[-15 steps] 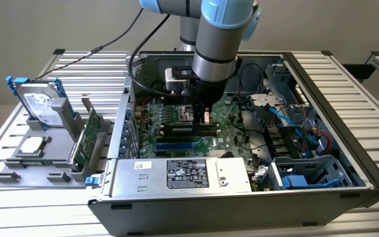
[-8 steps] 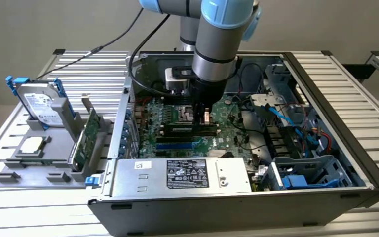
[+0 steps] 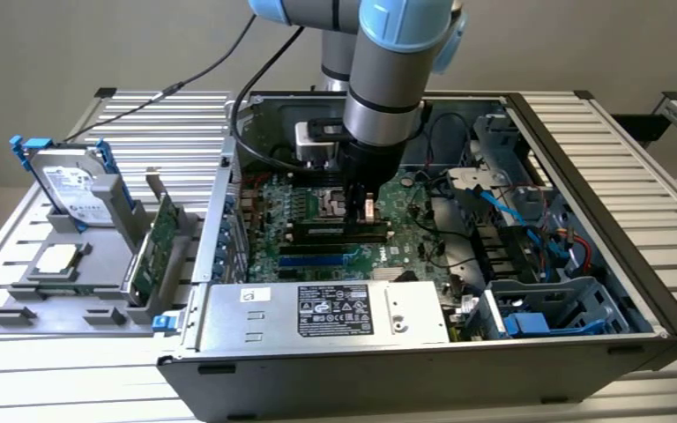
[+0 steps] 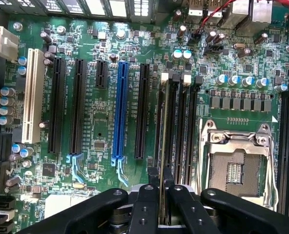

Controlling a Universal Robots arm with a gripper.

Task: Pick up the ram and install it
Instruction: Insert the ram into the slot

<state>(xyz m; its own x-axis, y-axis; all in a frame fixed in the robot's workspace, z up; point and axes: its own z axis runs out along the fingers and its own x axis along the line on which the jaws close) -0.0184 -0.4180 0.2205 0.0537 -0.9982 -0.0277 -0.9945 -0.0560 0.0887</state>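
- In the exterior view we see the arm point(image 3: 386, 79) reaching down into the open case point(image 3: 574, 176). The gripper point(image 3: 360, 210) is low over the middle of the board point(image 3: 274, 242).
- A long dark bar shows crosswise at its fingertips. We take it for the ram point(image 3: 365, 208), held upright just above the board. From here we cannot tell whether it touches a slot.
- Well off the board, outside the case on the exterior view's left, a holder point(image 3: 33, 304) carries a drive point(image 3: 66, 185) and a card point(image 3: 151, 251).
- In the wrist view the fingers point(image 4: 147, 200) are pressed in on the ram point(image 4: 162, 161). They pinch it by its flat faces, so we look along its thin edge.
- The ram runs in line with a black slot point(image 4: 168, 92) on the board point(image 4: 95, 131). This slot belongs to the group of black slots next to the socket point(image 4: 235, 168).
- The ram sits directly over that slot or already in its mouth, and we cannot tell which.
- The latch at the slot's far end is too small for us to say whether it is open or locked.
- We judge the pick-up done, since the ram is off the holder and in the grip. The lining-up over the board looks done too.
- The seating is not confirmed: nothing shows the ram pushed home, and the grip is not released.
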